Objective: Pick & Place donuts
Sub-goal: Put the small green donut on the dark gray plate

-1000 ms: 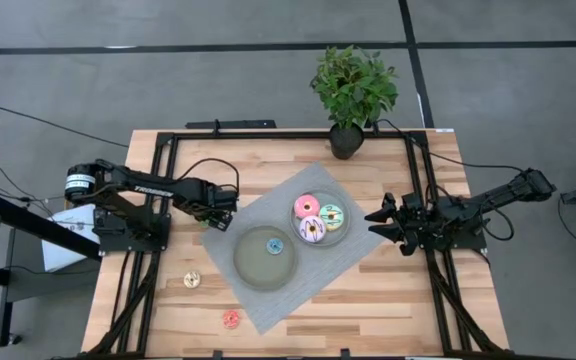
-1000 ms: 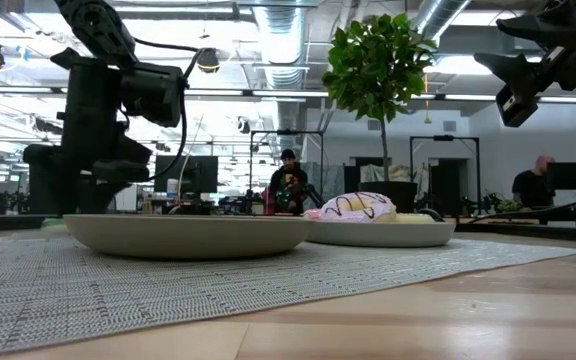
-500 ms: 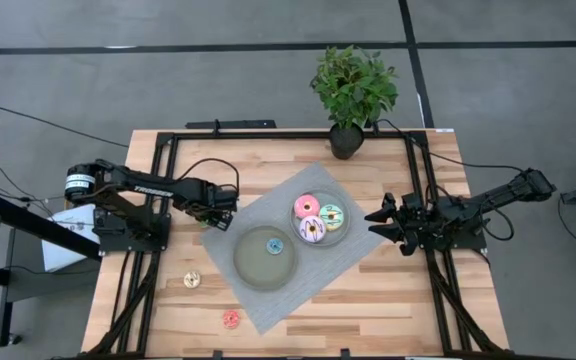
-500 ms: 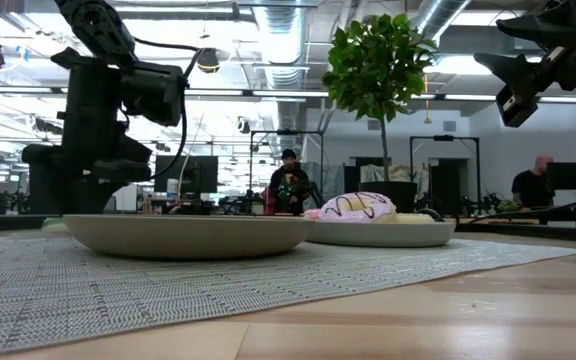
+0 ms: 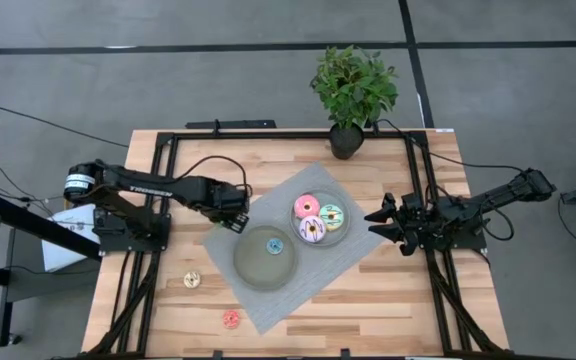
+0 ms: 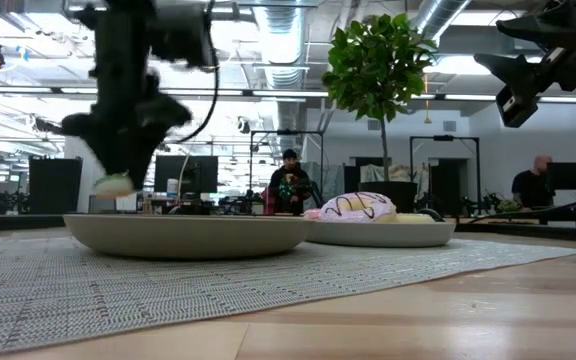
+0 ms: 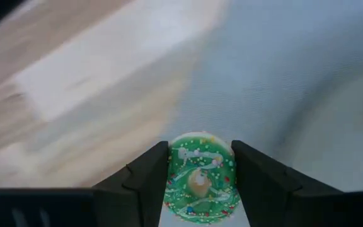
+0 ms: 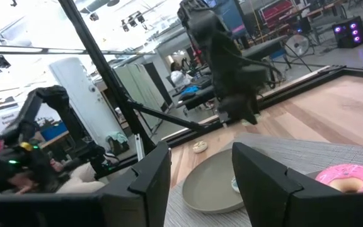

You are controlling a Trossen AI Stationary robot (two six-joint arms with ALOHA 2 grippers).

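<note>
My left gripper is shut on a tiny green-iced donut and hangs over the grey mat, just off the left rim of the near plate. In the low view it shows blurred above that plate. A tiny blue donut lies on the near plate. The pink, yellow-green and purple-white donuts lie on the far plate. A tiny yellow donut and a tiny red one rest on the bare wood. My right gripper waits open at the mat's right side. My left gripper pinches the green donut between its two fingers, which sit on opposite sides of its rim. The fingers point down from above. The donut is lifted clear, with its iced face turned toward the wrist camera.
The grey woven mat lies askew under both plates. A potted plant stands at the table's far edge. Black frame rails run along the table's sides. A white sheet lies under the left arm's base. People show far off in the room.
My left gripper has swung quickly toward the table's right, from the mat's left corner to the near plate's left rim, carrying the green donut with it. The right arm has kept still.
</note>
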